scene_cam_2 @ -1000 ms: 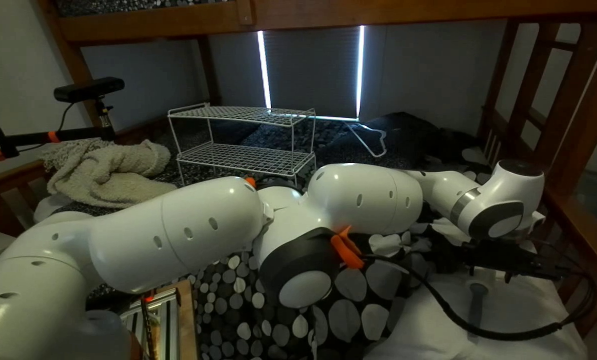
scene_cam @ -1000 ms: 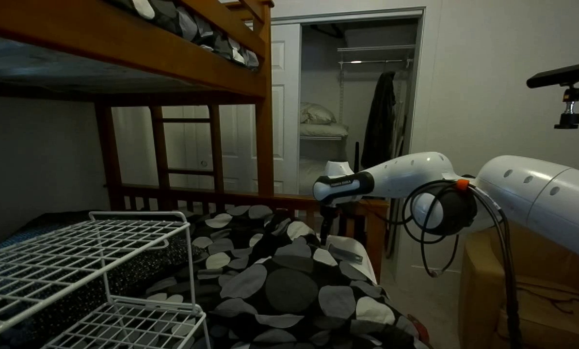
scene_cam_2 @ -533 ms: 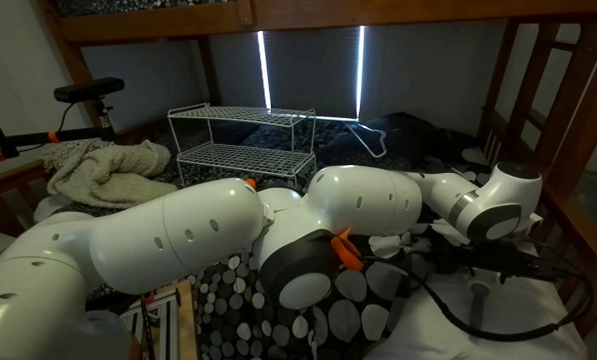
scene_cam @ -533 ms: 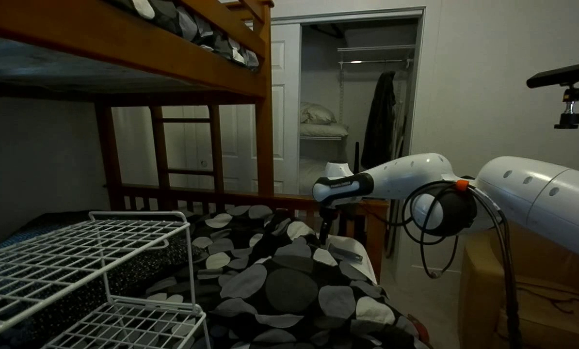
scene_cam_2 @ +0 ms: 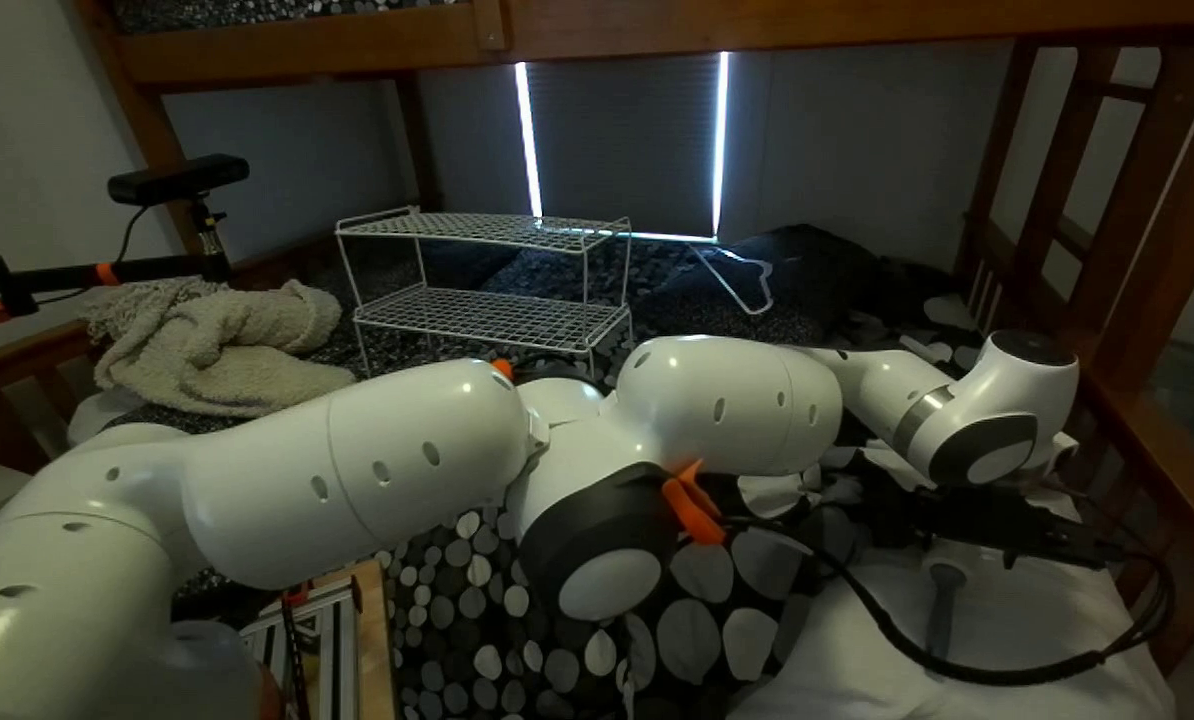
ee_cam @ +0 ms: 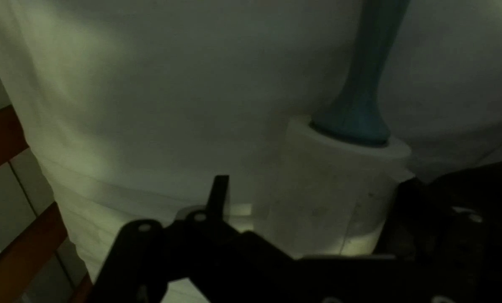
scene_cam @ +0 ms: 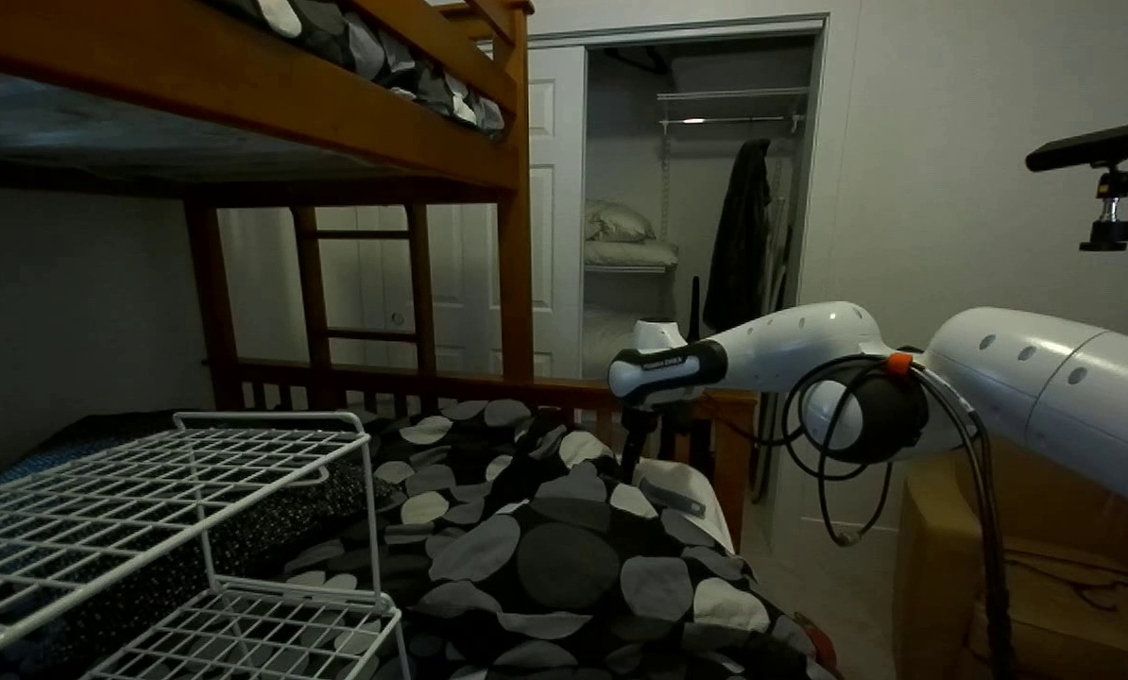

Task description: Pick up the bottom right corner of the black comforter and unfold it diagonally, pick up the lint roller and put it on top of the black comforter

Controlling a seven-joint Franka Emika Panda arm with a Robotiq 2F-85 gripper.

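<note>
The black comforter (scene_cam: pixel 569 567) with grey and white spots lies over the bed, and it also shows in an exterior view (scene_cam_2: pixel 697 640). The lint roller (ee_cam: pixel 362 101) has a blue-green handle and a white roll, and lies on a white sheet (scene_cam_2: pixel 1047 640). Its handle shows in both exterior views (scene_cam_2: pixel 942 620) (scene_cam: pixel 679 501). My gripper (ee_cam: pixel 314 185) points down at the roll end. Its fingers stand on both sides of the roll. The right finger appears to touch the roll. A gap shows at the left finger. The gripper also shows in an exterior view (scene_cam: pixel 632 458).
A white wire rack (scene_cam_2: pixel 487 310) stands on the bed near a white hanger (scene_cam_2: pixel 747 280). A beige blanket (scene_cam_2: pixel 217 350) is bunched at the far left. The wooden bed rail (scene_cam_2: pixel 1172 460) runs close beside the gripper. The upper bunk (scene_cam: pixel 243 104) hangs overhead.
The arm has sunk slightly, and the gripper has shifted a little away from the bed rail. The lint roller's handle has shifted slightly too. The comforter has not moved.
</note>
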